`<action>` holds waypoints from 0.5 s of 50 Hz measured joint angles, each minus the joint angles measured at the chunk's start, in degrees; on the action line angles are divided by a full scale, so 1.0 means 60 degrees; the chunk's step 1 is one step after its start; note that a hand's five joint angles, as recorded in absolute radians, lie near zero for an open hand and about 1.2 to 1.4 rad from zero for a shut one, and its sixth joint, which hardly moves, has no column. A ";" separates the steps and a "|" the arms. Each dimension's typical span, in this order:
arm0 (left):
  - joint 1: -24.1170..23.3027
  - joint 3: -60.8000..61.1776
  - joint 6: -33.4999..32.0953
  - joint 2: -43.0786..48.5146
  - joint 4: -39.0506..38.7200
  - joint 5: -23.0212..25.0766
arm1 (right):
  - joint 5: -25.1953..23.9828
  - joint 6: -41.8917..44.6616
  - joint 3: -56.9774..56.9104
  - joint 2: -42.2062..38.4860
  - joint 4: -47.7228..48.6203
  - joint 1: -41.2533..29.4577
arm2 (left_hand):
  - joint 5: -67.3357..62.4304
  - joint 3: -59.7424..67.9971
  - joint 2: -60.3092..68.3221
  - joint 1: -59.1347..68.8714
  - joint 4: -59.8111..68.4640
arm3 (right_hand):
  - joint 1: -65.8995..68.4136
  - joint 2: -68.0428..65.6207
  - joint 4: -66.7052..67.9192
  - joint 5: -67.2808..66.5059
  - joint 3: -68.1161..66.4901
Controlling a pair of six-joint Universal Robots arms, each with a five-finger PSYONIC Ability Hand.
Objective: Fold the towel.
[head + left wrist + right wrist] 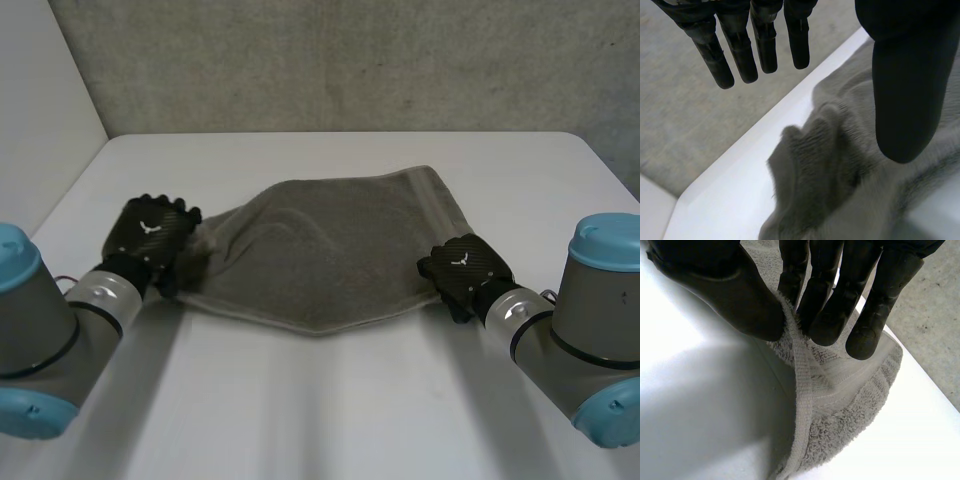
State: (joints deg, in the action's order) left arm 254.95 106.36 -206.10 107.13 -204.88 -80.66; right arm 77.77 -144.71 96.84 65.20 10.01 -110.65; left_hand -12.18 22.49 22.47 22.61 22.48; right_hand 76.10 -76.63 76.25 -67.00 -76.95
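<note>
We saw the grey towel (330, 255) spread mid-bench (330, 400), bunched up at its left end. R hand (465, 268) had fingers (830, 315) & thumb pinching the towel's right edge, raised off the bench. L hand (150, 232) sat by the bunched end, fingers (740, 55) straight, released, grasping nothing

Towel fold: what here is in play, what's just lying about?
In play:
towel
left hand, open at the towel's left corner
right hand, pinching the towel's right edge

Just there:
white table, support only
grey surface beyond the table
</note>
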 measured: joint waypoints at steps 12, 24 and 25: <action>-0.0347 0.0747 -0.1807 0.0433 -0.0092 0.0741 | 0.0002 -0.0015 0.0103 -0.0026 0.0033 0.0035 | -0.1068 0.1009 0.1016 0.0993 0.1013 | 0.0000 0.0000 0.0000 -0.0001 0.0000; -0.0303 0.0696 -0.1905 0.0717 0.0670 0.0707 | 0.0007 -0.0116 0.0136 -0.0040 0.0036 0.0142 | -0.1128 0.1110 0.1109 0.1099 0.1115 | 0.0000 0.0000 0.0000 0.0000 0.0000; -0.0288 0.0694 -0.1840 0.0619 0.0854 0.0709 | 0.0006 -0.0173 0.0134 -0.0038 0.0036 0.0171 | -0.1093 0.1070 0.1063 0.1056 0.1079 | 0.0000 0.0000 0.0000 -0.0001 0.0000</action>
State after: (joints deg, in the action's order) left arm 253.22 110.53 -217.14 110.85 -199.75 -76.40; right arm 77.81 -145.75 97.65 64.97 10.22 -109.63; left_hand -18.74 28.91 28.85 28.95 28.95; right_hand 76.10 -76.63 76.25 -67.01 -76.95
